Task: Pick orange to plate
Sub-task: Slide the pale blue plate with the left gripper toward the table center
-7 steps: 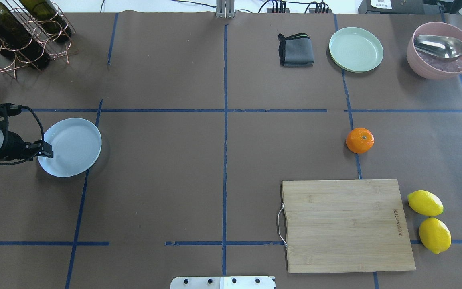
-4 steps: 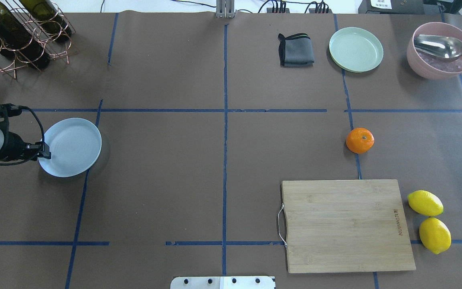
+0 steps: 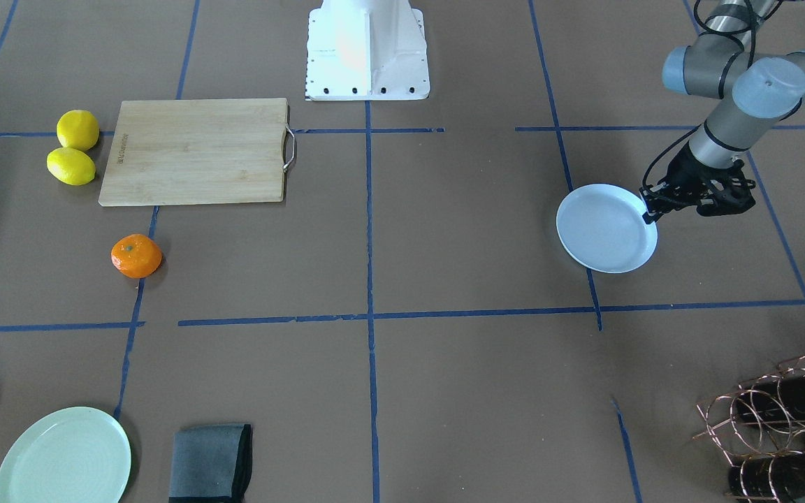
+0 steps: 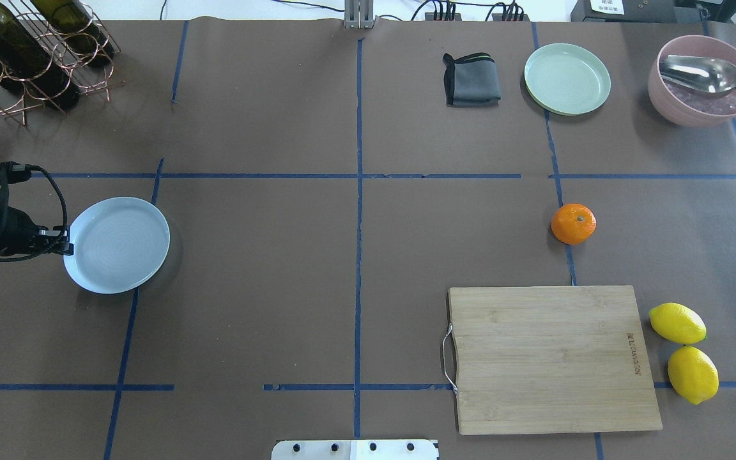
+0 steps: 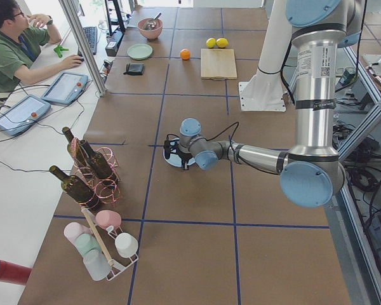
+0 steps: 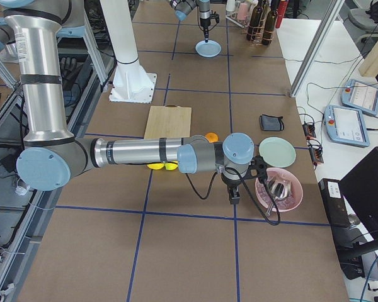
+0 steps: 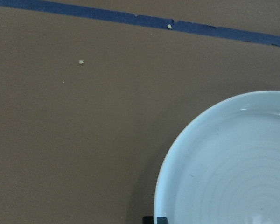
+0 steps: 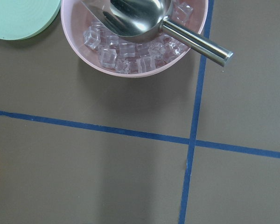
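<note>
The orange (image 4: 573, 223) sits alone on the brown table at the right, just beyond the cutting board; the front view has it at the left (image 3: 136, 256). Far to the left lies the bluish-white plate (image 4: 117, 245) (image 3: 606, 228), tilted up off the table. My left gripper (image 4: 68, 248) (image 3: 652, 213) reaches in low from the left edge and is shut on the plate's near rim. The left wrist view shows the plate (image 7: 233, 168) with a dark fingertip at that rim. My right gripper (image 6: 233, 198) shows only in the right side view, beside the pink bowl, empty, so I cannot tell whether it is open or closed.
A bamboo cutting board (image 4: 553, 358) and two lemons (image 4: 684, 351) lie near the orange. At the back are a pale green plate (image 4: 567, 78), a folded grey cloth (image 4: 470, 80) and a pink bowl (image 4: 700, 105) with ice and a scoop. A bottle rack (image 4: 29, 51) stands at the back left.
The plate has shifted a little to the right and toward the robot. The left arm has drawn back slightly to the left; its fingertip now sits at the rim's outer edge.
</note>
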Controlling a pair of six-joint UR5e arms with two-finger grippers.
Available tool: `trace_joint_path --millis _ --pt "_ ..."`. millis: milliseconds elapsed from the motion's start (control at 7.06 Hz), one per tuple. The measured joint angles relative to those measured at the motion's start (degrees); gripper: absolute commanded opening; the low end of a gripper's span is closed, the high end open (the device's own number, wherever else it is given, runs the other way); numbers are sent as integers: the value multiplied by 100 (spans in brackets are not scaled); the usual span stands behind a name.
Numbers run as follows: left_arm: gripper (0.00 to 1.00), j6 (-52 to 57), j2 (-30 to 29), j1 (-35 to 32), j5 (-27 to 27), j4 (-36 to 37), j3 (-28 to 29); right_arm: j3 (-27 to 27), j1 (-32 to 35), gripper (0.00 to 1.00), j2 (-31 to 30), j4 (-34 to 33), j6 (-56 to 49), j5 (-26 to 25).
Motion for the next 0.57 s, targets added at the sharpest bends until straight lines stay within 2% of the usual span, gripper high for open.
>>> trace_joint_path --millis 283,566 --pt "0 5 -201 -673 -1014 374 -217 42 0 100 1 2 76 -2" --pt "0 -283 -1088 -822 -1318 1204 -340 26 0 100 -54 83 127 -25"
